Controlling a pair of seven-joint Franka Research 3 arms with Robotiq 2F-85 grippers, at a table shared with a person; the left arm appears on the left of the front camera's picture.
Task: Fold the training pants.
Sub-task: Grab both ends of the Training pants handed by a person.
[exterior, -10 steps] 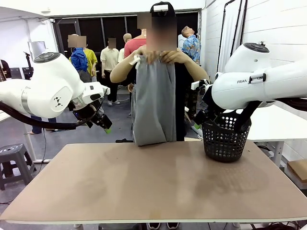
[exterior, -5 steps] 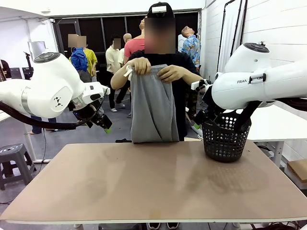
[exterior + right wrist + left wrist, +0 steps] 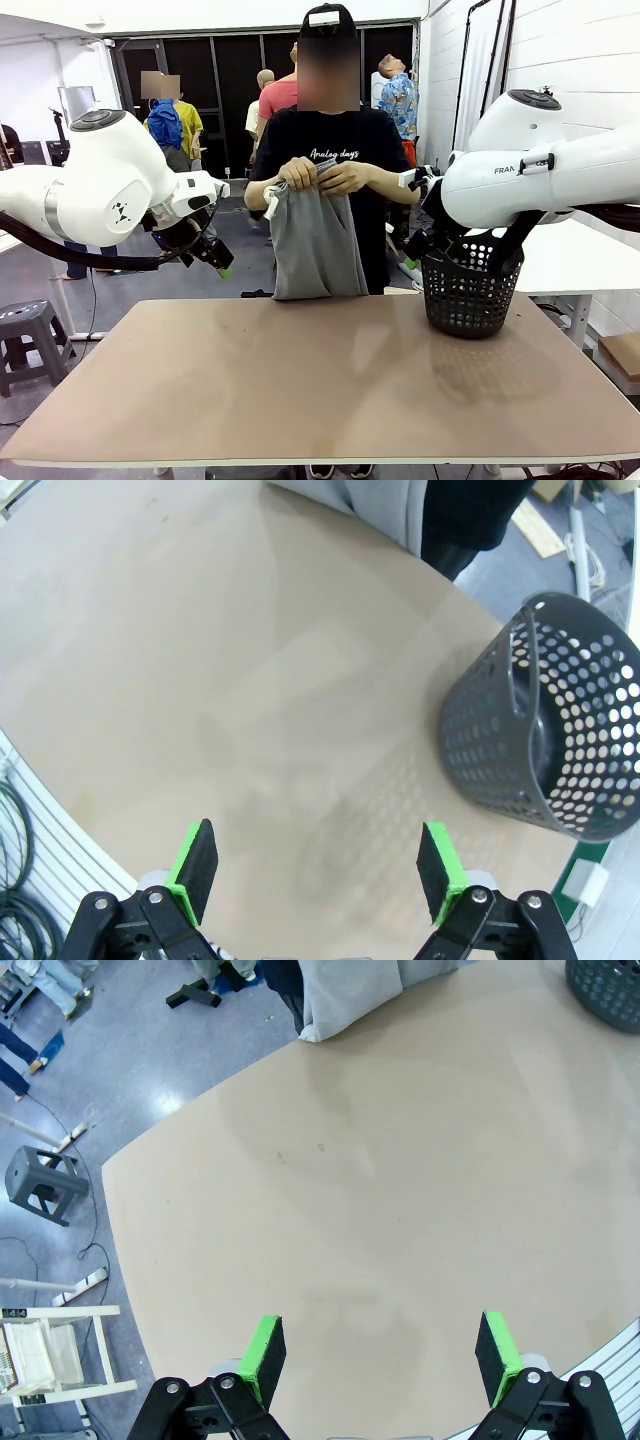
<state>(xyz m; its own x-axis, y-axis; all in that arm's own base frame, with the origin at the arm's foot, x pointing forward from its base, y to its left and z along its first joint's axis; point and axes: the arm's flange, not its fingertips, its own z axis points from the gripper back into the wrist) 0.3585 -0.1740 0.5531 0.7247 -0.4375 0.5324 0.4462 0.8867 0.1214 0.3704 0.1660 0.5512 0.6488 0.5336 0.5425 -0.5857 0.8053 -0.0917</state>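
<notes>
A person at the far side of the table holds the light grey training pants (image 3: 312, 245) by the waistband with both hands at chest height. The legs hang down to the table's far edge. The pants' lower end also shows at the top of the left wrist view (image 3: 350, 995) and of the right wrist view (image 3: 370, 505). My left gripper (image 3: 215, 258) hovers left of the pants, above the table's far left corner. Seen from its own wrist, the left gripper (image 3: 380, 1345) is open with nothing in it. My right gripper (image 3: 320, 865) is open and empty too, high over the table.
A dark perforated basket (image 3: 468, 290) stands at the table's far right, below my right arm; it shows again in the wrist views (image 3: 610, 990) (image 3: 545, 740). The tan table (image 3: 320, 390) is bare in front of the pants. Other people stand far behind.
The person has lowered the waistband from face height to chest height, and the pants hang shorter and more bunched. Neither arm has moved.
</notes>
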